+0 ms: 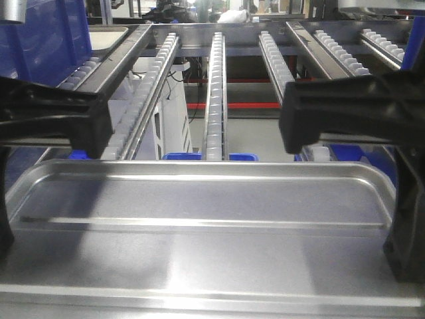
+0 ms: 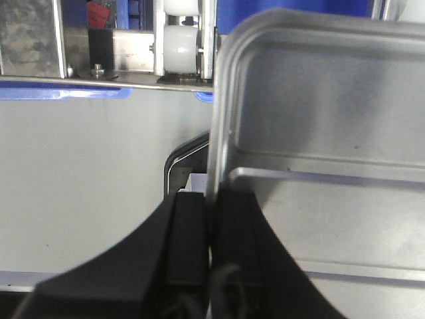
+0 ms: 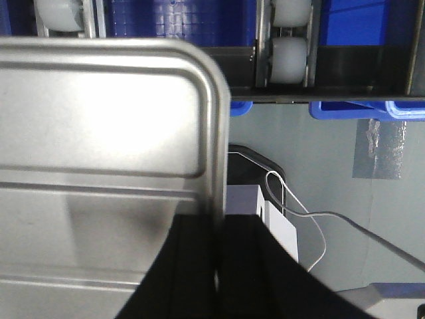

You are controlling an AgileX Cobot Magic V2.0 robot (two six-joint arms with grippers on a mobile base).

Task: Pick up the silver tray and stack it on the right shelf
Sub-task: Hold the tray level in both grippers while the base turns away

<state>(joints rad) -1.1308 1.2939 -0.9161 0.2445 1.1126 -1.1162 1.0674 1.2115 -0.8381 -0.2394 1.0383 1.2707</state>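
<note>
The silver tray [image 1: 199, 199] is shiny, with a low rim and raised ridges, and fills the lower front view, held level in front of the roller rails. My left gripper [image 1: 5, 242] is shut on its left rim, and my right gripper [image 1: 398, 252] is shut on its right rim. In the left wrist view my gripper [image 2: 211, 206] pinches the tray's [image 2: 319, 119] rim. In the right wrist view my gripper [image 3: 218, 229] pinches the tray's [image 3: 99, 119] rim. The right shelf's [image 1: 335, 50] roller rails run away ahead, just beyond the tray's far edge. White rollers show in the left wrist view [image 2: 180, 45] and the right wrist view [image 3: 289, 56].
A duller tray [image 1: 106, 34] lies on the far left shelf next to a blue bin [image 1: 40, 40]. Blue bins [image 1: 182, 157] sit below the rails. Below the tray are a white box [image 3: 282, 229] with a cable and the grey floor [image 2: 80, 173].
</note>
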